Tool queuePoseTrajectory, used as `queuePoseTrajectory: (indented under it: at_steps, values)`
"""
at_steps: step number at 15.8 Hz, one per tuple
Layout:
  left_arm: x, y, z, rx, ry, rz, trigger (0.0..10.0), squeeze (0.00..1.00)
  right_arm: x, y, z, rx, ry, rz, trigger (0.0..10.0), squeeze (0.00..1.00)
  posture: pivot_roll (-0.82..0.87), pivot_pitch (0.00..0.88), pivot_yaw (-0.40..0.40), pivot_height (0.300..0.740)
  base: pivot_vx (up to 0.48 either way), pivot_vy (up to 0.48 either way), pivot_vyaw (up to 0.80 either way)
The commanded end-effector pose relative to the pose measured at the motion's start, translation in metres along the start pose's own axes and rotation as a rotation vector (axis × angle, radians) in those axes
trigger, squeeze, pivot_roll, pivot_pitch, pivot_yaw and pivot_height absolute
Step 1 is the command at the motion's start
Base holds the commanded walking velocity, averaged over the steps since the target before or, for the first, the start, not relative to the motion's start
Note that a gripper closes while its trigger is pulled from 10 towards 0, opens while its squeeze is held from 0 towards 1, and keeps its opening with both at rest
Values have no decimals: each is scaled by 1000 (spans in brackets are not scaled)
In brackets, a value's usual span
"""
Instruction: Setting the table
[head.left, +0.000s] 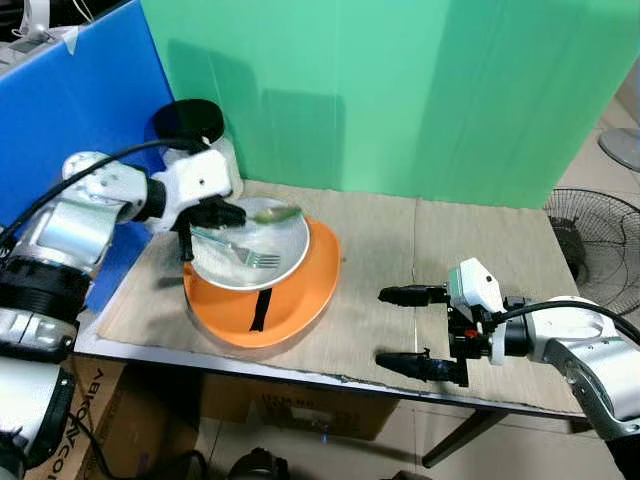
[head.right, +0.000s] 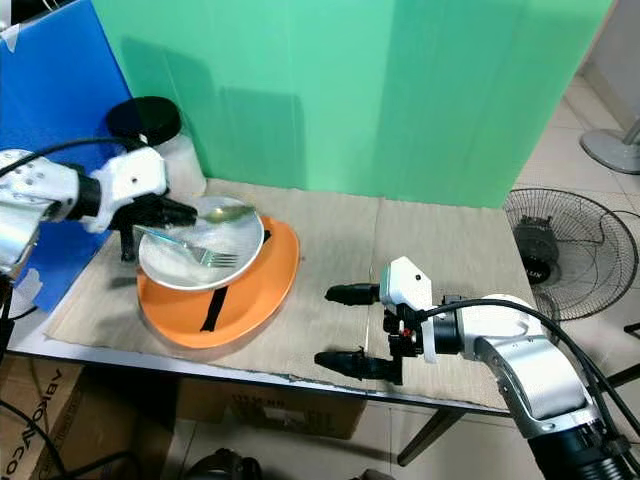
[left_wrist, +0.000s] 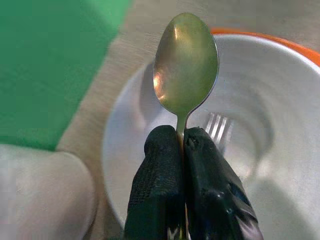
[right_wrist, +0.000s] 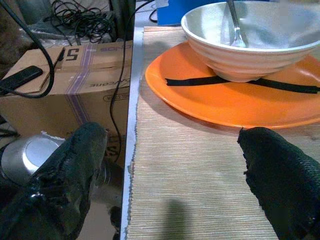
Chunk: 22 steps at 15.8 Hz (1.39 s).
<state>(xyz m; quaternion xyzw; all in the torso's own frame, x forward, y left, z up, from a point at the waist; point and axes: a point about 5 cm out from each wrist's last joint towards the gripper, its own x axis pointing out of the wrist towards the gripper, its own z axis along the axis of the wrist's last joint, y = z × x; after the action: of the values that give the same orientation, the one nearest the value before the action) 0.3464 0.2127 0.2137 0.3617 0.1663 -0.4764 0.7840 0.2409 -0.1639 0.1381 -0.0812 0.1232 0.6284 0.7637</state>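
Note:
A white bowl (head.left: 288, 250) sits on an orange plate (head.left: 312, 290) at the left of the table. A silver fork (head.left: 238, 248) lies across the bowl. My left gripper (head.left: 235, 214) is shut on the handle of a metal spoon (left_wrist: 186, 65), holding it over the bowl's far rim, its head pointing right. My right gripper (head.left: 396, 328) stands open near the table's front edge, right of the plate, with nothing between its fingers (right_wrist: 75, 175). The bowl (right_wrist: 250, 35) and plate (right_wrist: 220, 105) lie ahead of it.
A beige mat (head.left: 420, 250) covers the table. A black-lidded jar (head.left: 190, 122) stands at the back left by the blue panel (head.left: 80, 110). A green screen (head.left: 400, 90) backs the table. A fan (head.left: 600, 240) stands on the right floor. Cardboard boxes (right_wrist: 65, 85) sit below.

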Motion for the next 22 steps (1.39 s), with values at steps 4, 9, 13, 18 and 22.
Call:
queuePoseTrajectory:
  at_steps: [4, 9, 13, 18, 22]
  values:
    - [-17, 6, 13, -155, -204, 185, 0, 0, 2, 3, 8, 28, -88, -49, 10000, 0, -52, 38, 74, 740, 0, 0, 0]
    - [-27, -3, 35, -372, -526, 400, 0, 0, 7, 6, 13, 146, -227, -226, 10000, 0, -48, 44, 81, 740, 0, 0, 0]
    - [-20, -40, 49, -471, -605, 553, 0, 0, 17, 7, 13, 212, -293, -485, 10000, 0, -39, 50, 74, 740, 0, 0, 0]
    - [2, -76, 56, -522, -591, 716, 10000, 0, 26, 6, 17, 264, -361, -736, 10000, 0, -26, 47, 75, 740, 0, 0, -480]
    - [20, -102, 45, -557, -423, 798, 10000, 0, 21, -2, 16, 247, -290, -843, 10000, 0, -34, 45, 79, 740, 0, 0, -800]
